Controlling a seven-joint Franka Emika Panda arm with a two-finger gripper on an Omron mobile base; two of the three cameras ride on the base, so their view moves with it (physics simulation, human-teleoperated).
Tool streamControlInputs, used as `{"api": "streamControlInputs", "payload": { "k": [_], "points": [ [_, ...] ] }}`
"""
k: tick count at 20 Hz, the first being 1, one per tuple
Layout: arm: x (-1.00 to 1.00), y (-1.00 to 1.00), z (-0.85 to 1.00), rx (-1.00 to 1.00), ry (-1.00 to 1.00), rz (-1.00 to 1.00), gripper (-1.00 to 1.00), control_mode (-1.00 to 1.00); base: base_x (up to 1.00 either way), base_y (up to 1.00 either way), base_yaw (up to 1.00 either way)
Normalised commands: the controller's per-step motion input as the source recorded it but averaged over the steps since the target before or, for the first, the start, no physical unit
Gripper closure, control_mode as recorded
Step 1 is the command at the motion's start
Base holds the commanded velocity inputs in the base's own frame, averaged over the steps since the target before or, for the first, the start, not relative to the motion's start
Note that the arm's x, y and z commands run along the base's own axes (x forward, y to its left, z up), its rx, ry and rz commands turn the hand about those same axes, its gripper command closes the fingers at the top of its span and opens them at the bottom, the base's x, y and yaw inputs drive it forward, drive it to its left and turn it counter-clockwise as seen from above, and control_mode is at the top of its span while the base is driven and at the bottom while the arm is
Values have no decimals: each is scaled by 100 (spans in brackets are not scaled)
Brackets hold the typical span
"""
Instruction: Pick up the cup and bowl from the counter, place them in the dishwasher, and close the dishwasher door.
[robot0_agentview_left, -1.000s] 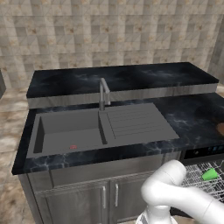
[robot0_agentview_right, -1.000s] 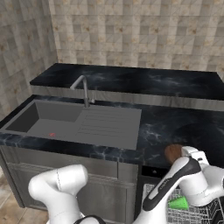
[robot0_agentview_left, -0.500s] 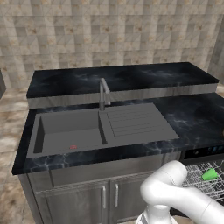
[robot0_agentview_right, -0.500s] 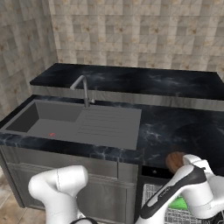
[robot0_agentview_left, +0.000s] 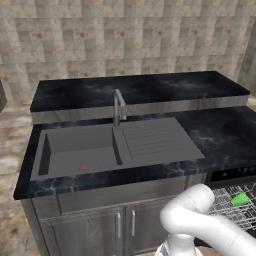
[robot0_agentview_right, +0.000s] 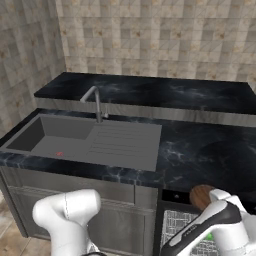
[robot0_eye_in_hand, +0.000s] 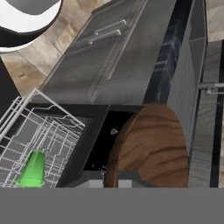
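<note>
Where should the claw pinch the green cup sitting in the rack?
Probably on its side walls, coming down from above. The cup lies tipped in the white rack beside wires, so its narrow tapered body looks easier to pinch than its rim.

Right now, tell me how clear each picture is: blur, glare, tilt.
Left base view: even flat light, no glare, the cup soft but readable in the dishwasher rack. Right base view: equally even, the bowl partly hidden behind the arm. Hand view: strongly rolled, the counter running upward, the bowl looming large and coarse.
</note>
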Motion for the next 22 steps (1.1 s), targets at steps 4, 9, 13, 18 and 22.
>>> {"api": "streamControlInputs", "payload": {
  "k": [4, 9, 13, 18, 22],
  "points": [
    [-19, -3, -47, -4, 0, 4, 100, -100, 0, 0, 0],
    [-13, -3, -37, -3, 0, 2, 100, -100, 0, 0, 0],
    [-13, 0, -26, -1, 0, 1, 100, -100, 0, 0, 0],
    [-10, -2, -33, 0, 0, 1, 100, -100, 0, 0, 0],
    [-7, -5, -41, 0, 0, 1, 100, -100, 0, 0, 0]
  ]
}}
